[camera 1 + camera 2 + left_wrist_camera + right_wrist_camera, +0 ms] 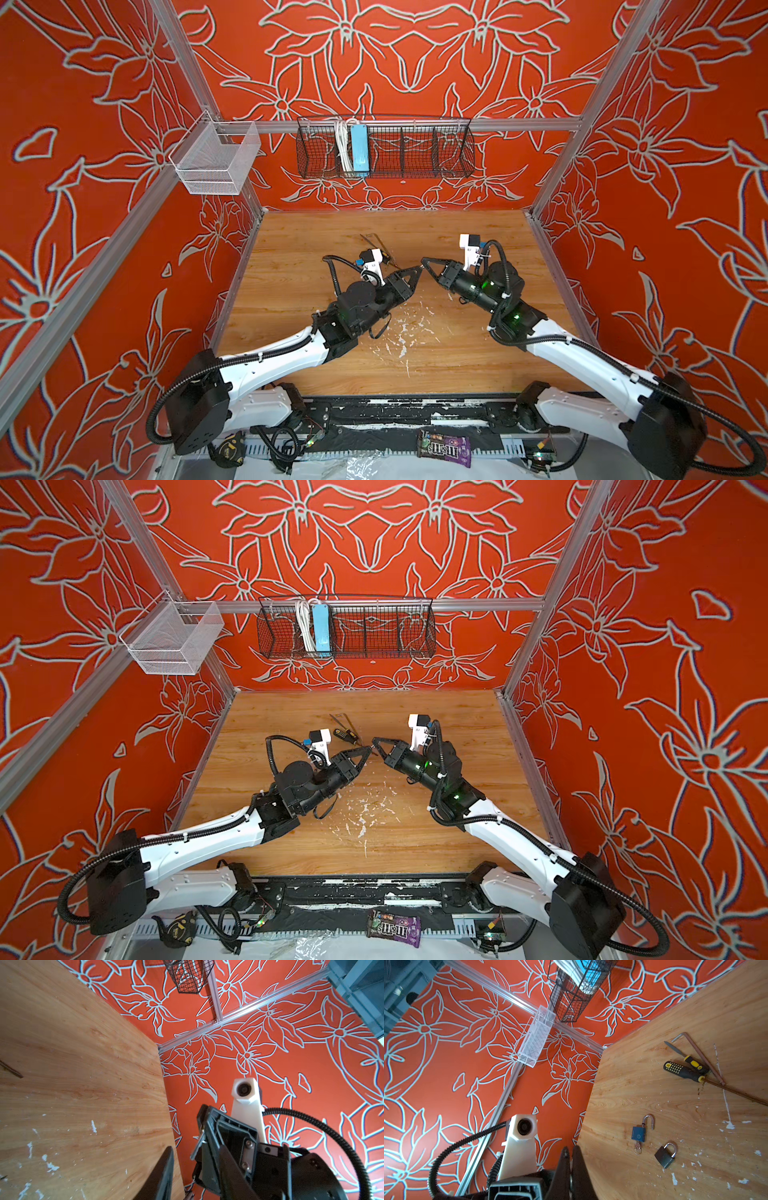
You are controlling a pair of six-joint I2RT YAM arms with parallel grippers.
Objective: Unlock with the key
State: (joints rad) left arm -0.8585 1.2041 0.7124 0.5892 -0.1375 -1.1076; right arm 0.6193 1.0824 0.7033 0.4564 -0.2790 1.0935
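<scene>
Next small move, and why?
Probably close the left gripper on the small metal piece at the right gripper's tip, so the right can then let go. The right gripper meets the left gripper tip to tip above the table, with a metal piece, maybe the key, between them.

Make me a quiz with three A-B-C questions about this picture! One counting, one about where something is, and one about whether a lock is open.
1. How many padlocks lie on the table? A one, B two, C four.
2. Where is the blue power strip? A on the table, B in the black wire basket, C under the table.
3. The blue padlock is: A open, B locked shut, C broken in half.

Answers:
1 B: the blue padlock and a dark padlock lie side by side.
2 B: it stands inside the basket on the back wall.
3 A: one end of its loop is out of the body.
</scene>
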